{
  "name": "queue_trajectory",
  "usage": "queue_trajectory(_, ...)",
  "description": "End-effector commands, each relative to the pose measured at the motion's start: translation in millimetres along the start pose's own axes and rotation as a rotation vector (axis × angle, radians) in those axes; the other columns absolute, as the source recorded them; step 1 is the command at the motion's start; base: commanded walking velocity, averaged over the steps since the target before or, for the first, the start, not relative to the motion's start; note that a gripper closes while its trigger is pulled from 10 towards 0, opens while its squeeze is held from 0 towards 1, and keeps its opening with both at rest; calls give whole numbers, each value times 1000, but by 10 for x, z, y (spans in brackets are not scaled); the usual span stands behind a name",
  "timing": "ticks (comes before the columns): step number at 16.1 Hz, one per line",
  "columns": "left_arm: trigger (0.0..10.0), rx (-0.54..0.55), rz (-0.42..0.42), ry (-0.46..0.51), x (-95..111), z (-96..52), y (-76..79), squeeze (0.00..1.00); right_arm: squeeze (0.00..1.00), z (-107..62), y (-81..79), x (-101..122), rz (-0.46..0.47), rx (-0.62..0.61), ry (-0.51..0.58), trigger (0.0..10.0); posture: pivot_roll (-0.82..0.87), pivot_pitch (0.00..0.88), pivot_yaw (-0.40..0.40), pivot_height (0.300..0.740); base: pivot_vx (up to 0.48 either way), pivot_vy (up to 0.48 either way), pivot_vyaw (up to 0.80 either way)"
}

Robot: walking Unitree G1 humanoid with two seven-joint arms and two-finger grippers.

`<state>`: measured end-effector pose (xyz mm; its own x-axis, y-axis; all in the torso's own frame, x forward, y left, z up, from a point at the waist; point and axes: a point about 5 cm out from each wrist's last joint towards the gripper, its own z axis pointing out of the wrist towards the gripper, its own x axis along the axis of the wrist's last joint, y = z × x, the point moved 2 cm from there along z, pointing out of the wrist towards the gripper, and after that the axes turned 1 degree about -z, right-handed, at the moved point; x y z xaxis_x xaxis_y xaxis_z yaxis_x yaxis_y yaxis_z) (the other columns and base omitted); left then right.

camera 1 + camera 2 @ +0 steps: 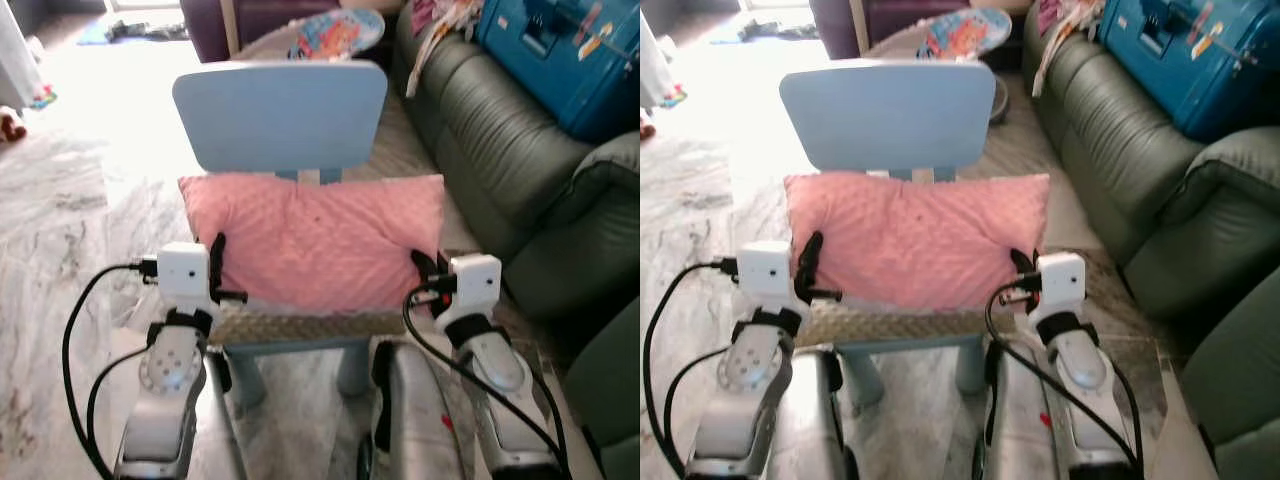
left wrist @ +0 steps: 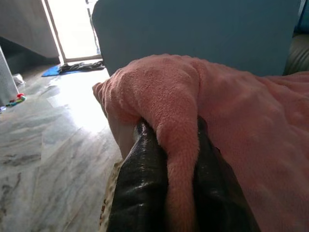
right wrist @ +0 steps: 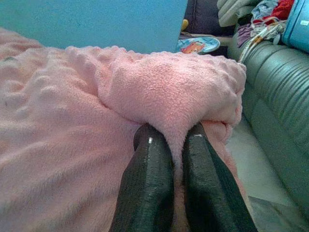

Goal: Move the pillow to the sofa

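The pink pillow (image 1: 315,240) is lying on the seat of the light blue chair (image 1: 281,113), leaning against its backrest, between the two end effectors. The left end effector (image 2: 169,164) is pinching a fold of fleece at one lower corner, and the right end effector (image 3: 177,159) is clamped on the opposite corner, likely so the pillow lifts level. Both arms are reaching forward, low, roughly parallel. The green sofa (image 1: 500,170) is sitting beyond the right end effector

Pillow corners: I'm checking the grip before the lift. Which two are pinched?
The two near bottom corners of the pink pillow: left gripper clamps one, right gripper the other. The corners by the blue chair backrest are free.
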<state>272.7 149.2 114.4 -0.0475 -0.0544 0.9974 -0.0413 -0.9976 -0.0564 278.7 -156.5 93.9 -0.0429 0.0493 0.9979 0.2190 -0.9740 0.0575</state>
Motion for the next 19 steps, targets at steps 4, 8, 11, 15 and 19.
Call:
queue_trajectory(4,0,-20,5,18,55,69,50,0,0,118,2,172,16,7,50,10000,14,0,-13,589,0,0,0)
queue_trajectory(8,0,-23,0,10,36,77,75,0,0,135,-14,186,19,16,50,10000,12,0,-15,627,0,0,0)
queue_trajectory(11,9529,-26,12,-67,-97,74,102,0,0,134,-17,178,13,13,40,10000,7,0,-16,656,0,0,0)
queue_trajectory(15,10000,-40,-14,-121,-194,68,137,0,0,110,-28,143,-2,11,21,10000,3,0,-19,656,0,0,0)
queue_trajectory(19,10000,-56,-13,-129,-202,76,171,0,0,123,-28,183,13,13,38,10000,2,0,-18,689,0,0,0)
